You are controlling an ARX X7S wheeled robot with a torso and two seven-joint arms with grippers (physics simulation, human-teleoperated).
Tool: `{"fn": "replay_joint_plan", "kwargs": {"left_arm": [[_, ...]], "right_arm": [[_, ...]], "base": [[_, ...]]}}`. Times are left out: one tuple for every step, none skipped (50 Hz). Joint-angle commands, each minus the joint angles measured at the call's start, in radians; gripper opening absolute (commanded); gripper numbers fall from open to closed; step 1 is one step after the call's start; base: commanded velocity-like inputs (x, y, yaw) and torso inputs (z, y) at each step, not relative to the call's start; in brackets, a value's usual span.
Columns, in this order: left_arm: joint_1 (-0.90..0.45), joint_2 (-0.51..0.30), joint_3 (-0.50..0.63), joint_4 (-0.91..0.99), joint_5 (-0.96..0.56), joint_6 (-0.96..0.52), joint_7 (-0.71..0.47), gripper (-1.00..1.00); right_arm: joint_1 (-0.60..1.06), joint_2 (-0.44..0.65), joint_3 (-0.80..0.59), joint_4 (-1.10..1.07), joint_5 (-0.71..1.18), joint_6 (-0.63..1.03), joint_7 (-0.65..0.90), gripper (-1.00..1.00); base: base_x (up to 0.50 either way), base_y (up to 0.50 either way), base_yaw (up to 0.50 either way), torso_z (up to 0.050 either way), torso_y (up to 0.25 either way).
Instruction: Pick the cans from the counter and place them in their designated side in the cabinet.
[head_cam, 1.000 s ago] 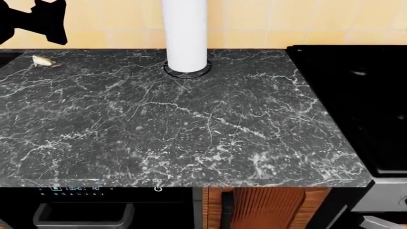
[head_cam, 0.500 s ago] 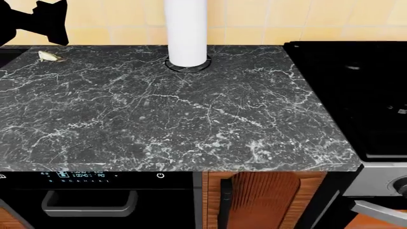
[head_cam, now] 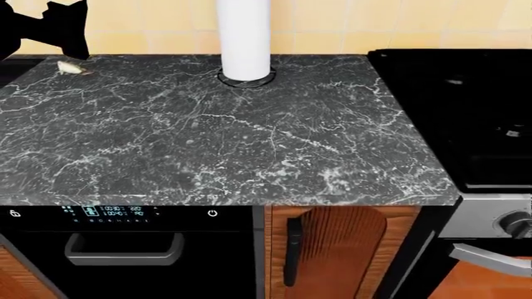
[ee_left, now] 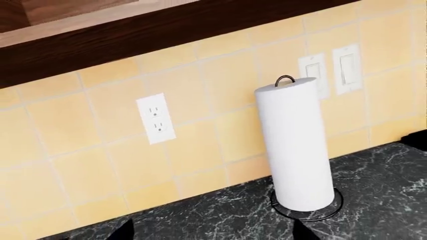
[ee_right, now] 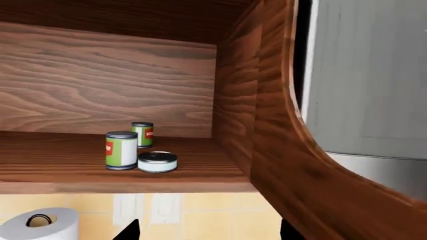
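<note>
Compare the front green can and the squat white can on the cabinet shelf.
The green can is taller, with a green and white label, a red mark and a grey top. The squat white can is low and wide, white-sided with a dark top. Both stand upright, side by side, on the cabinet shelf.

Three cans upright on the cabinet shelf (ee_right: 80,172): green can (ee_right: 121,150) in front, squat white can (ee_right: 157,162) touching beside it, second green can (ee_right: 142,134) behind. Black marble table (head_cam: 208,137) bare of cans.
</note>
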Motion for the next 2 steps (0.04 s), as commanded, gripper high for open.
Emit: {"fn": "replay_joint_plan", "kwargs": {"left_arm": [[-0.002,0.0,0.001,-0.002,0.0,0.001,0.0,1.0],[-0.002,0.0,0.001,-0.001,-0.001,0.0,-0.001,1.0]], "right_arm": [[-0.001,-0.001,0.002,0.0,0.001,0.0,-0.002,1.0],[-0.001,-0.001,0.002,0.0,0.001,-0.001,-0.001,1.0]], "base": [[-0.12,0.0,0.0,0.0,0.0],[-0.12,0.0,0.0,0.0,0.0]]}}
